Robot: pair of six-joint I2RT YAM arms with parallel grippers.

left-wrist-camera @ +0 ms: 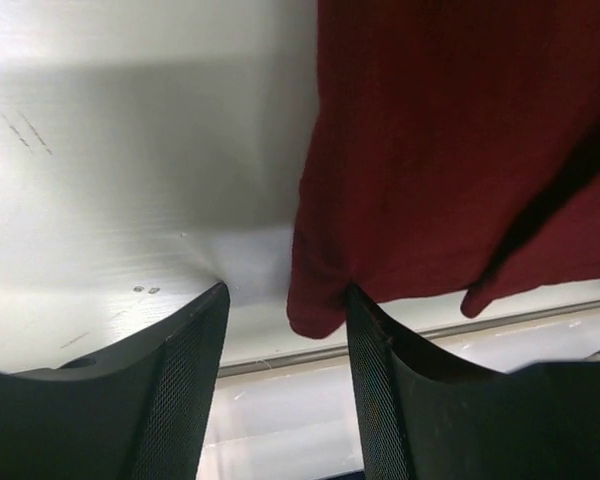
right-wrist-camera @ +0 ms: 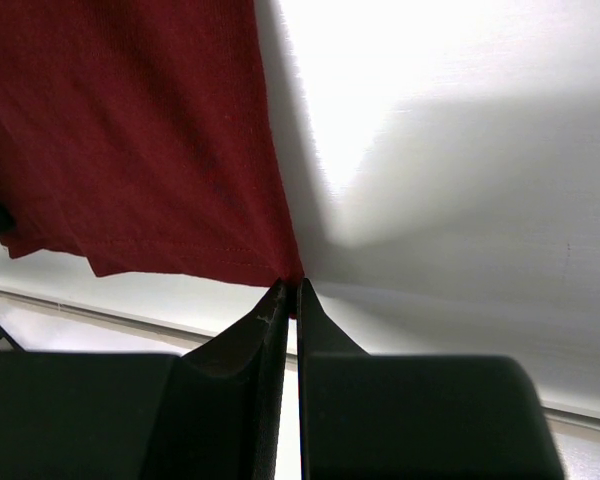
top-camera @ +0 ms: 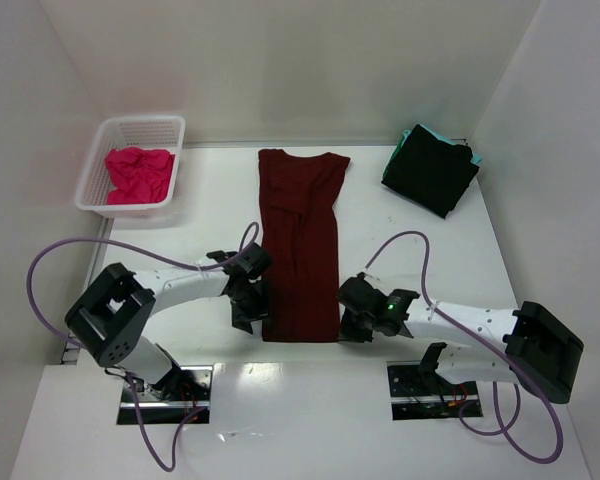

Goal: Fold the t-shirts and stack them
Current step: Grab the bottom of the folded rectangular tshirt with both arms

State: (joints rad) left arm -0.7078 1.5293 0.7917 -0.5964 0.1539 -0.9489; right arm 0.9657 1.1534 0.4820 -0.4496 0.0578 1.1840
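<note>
Right gripper is pinching the near right hem corner of the dark maroon cloth t-shirt. Its two black fingers are pressing together with no gap showing, and the stitched hem is running straight into their tips.

Left gripper is standing partly open at the near left hem corner of the same shirt. The rounded corner of cloth is sitting between the two mesh-textured fingers. The right-hand finger is touching the cloth edge. The left-hand finger is standing clear of it over bare surface. Nothing is being clamped on this side.

Overhead view: the dark maroon cloth t-shirt is lying flat on the white table as a long narrow strip, with the neckline at the far end and the hem at the near end. Soft creases are running down its middle. Both grippers are sitting at its near end, one against each long edge.

Far left of the maroon shirt, and well apart from it, a white plastic lattice basket is sitting with a crumpled bright pink t-shirt inside.

Far right of the maroon shirt, also well apart, a folded black t-shirt is lying on top of a teal t-shirt. Only a thin teal edge is showing past the black cloth.
</note>
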